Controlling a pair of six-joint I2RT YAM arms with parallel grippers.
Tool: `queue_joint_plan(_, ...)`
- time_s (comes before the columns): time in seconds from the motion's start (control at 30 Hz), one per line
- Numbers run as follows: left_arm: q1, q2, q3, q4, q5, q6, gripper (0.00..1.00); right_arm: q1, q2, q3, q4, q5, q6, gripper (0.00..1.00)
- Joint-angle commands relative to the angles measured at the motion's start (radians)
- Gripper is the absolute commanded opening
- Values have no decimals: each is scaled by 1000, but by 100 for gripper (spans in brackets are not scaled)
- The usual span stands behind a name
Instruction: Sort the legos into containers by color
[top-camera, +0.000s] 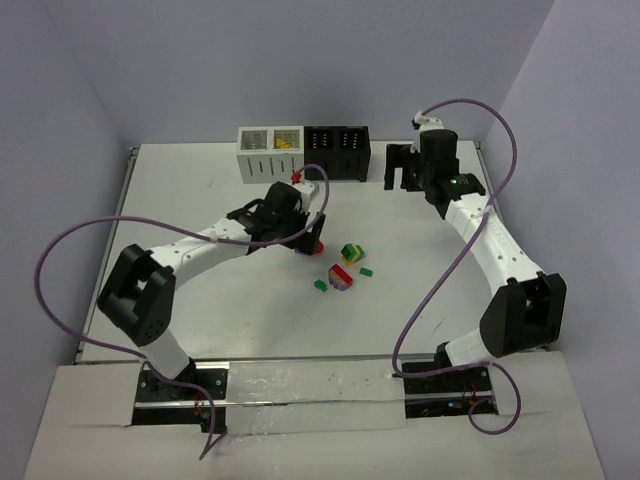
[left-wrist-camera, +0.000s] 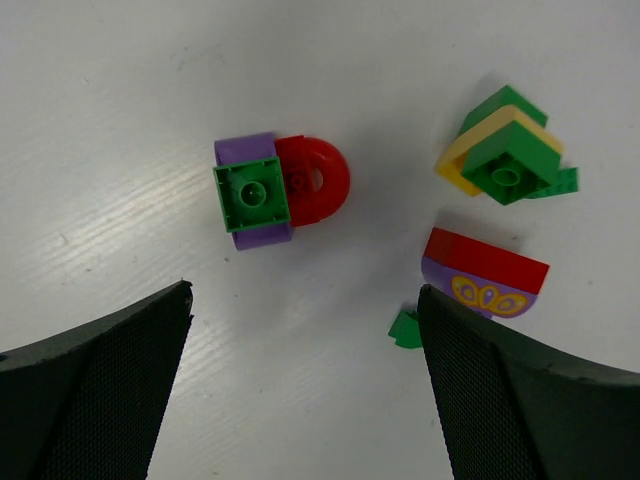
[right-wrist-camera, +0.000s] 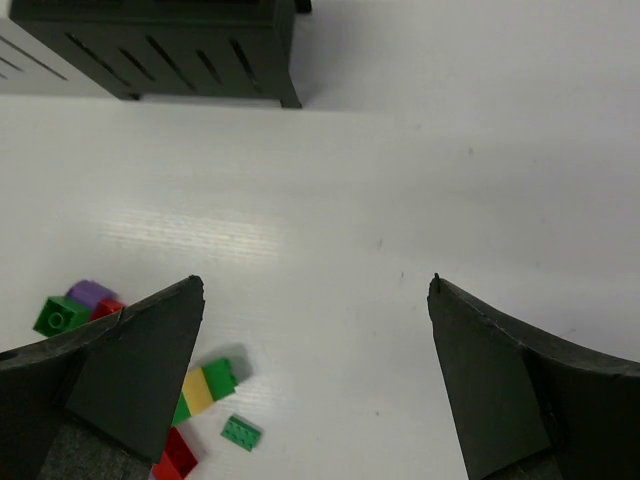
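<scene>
— Where are the legos (top-camera: 345, 268)?
— Loose around the middle of the table (top-camera: 200, 200). A purple-green-red stack (left-wrist-camera: 278, 190) lies under the left gripper (left-wrist-camera: 305, 390), whose jaws are wide and empty.
— Farther back?
— The right gripper (top-camera: 403, 170), spread wide and holding nothing, is beside the containers (top-camera: 300, 152) along the far edge.

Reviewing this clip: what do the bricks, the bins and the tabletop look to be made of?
Legos: moulded plastic, glossy, with crisp studs and soft highlights. White bin unit and black bin unit: probably rigid plastic, going by thin slotted fronts; too small to be sure. Table: white semi-matt board, faint grain-like streaks, perhaps laminate or painted wood.
</scene>
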Motion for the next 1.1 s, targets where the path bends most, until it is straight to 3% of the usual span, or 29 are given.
queue_joint_plan(0.0, -40, 71, 99, -40, -115, -56, 99, -33, -92, -44, 12, -23, 26, 100)
queue_joint_plan(0.13, -49, 141, 139, -69, -205, -58, 98, -42, -102, -59, 11, -40, 39, 100)
queue_joint_plan(0.27, -49, 178, 160, -75, -209, -54, 92, -42, -102, -62, 11, -52, 46, 100)
queue_joint_plan(0.43, -28, 219, 187, -77, -188, -49, 74, -42, -97, -63, 11, -75, 48, 100)
queue_joint_plan(1.07, 25, 314, 246, -82, -82, -56, 60, -42, -77, -45, 5, -88, 58, 100)
